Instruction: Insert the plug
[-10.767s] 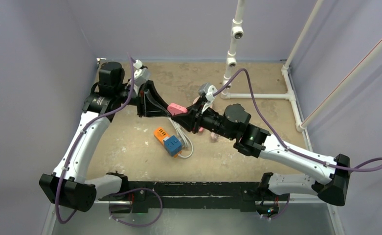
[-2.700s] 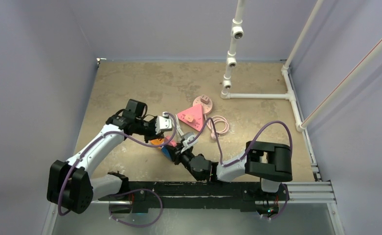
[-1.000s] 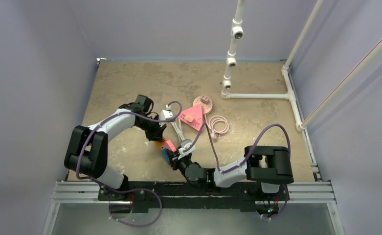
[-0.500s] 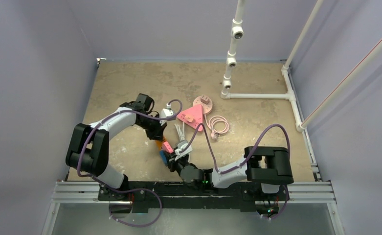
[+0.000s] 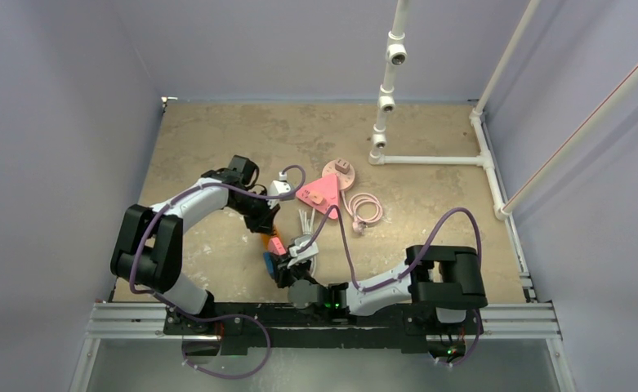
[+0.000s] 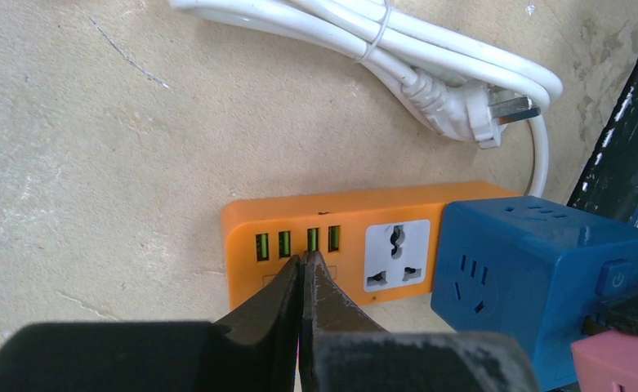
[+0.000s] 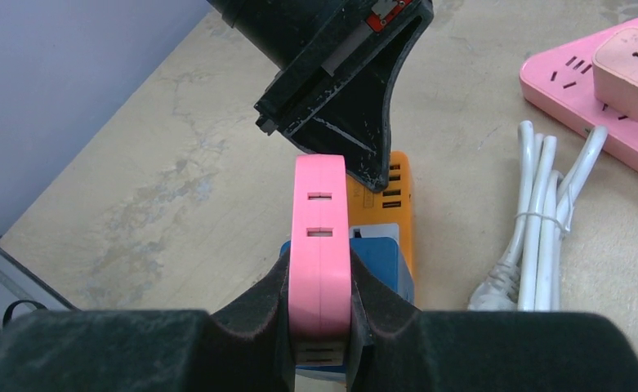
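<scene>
Right hand (image 7: 321, 331) grips a flat pink plastic plug (image 7: 320, 237). At 12 o'clock the closed, empty left hand (image 6: 302, 276) seemingly touches an orange power strip (image 6: 348, 206).

Built as two arms, left arm (image 5: 178, 207) and right arm (image 5: 381, 287), from smooth white links set between blocky black joints (image 5: 448, 273). Strung with a purple cable (image 5: 454, 211) looping loose off each one. Lit by a small green light (image 5: 325, 306) low on the right. Tipped with matte black fingers (image 6: 276, 309), tapered to narrow points, flecked with pale scuffs.
</scene>
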{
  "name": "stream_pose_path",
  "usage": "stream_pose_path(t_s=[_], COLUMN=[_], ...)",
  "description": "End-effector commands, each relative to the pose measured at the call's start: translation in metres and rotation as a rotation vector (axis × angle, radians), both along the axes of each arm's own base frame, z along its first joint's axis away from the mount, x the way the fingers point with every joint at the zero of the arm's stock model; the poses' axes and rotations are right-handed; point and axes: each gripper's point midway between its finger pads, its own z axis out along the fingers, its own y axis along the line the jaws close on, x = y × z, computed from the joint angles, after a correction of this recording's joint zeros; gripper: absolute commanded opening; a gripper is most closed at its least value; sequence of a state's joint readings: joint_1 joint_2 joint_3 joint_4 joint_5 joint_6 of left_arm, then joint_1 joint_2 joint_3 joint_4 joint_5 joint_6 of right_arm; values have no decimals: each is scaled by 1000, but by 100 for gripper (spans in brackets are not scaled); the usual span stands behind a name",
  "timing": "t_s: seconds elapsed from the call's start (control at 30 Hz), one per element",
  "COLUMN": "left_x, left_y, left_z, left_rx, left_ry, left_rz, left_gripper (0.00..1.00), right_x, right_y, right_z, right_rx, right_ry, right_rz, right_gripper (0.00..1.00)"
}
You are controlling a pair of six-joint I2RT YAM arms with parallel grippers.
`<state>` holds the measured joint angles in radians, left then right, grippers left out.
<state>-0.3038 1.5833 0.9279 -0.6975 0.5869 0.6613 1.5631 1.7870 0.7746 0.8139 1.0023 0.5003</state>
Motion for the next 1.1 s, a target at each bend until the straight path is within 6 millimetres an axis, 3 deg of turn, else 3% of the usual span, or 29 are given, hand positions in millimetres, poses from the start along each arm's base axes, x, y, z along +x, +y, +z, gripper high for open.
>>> stream_pose_path(t_s=[0.0,0.43,0.77,0.9,1.07], left_x=[-7,10,26,25,29], left_y=[60,63,53,53,55], left_z=[-51,-48,-18,-11,0], left_rx=[335,383,348,346,316], left_ry=[20,35,35,31,5], left_rz=[18,89,149,144,162], left_gripper=[0,0,0,0,0], right_x=[-29,-31,-25,-27,-26], right_y=[-11,-16,-22,-16,-11], right_z=[-68,-75,-91,-75,-52], right_rx=[-191,-168,-185,-124,-111], right_ry=[106,120,164,189,176], right_rz=[81,85,-20,-15,-19], right_gripper=[0,0,0,23,34])
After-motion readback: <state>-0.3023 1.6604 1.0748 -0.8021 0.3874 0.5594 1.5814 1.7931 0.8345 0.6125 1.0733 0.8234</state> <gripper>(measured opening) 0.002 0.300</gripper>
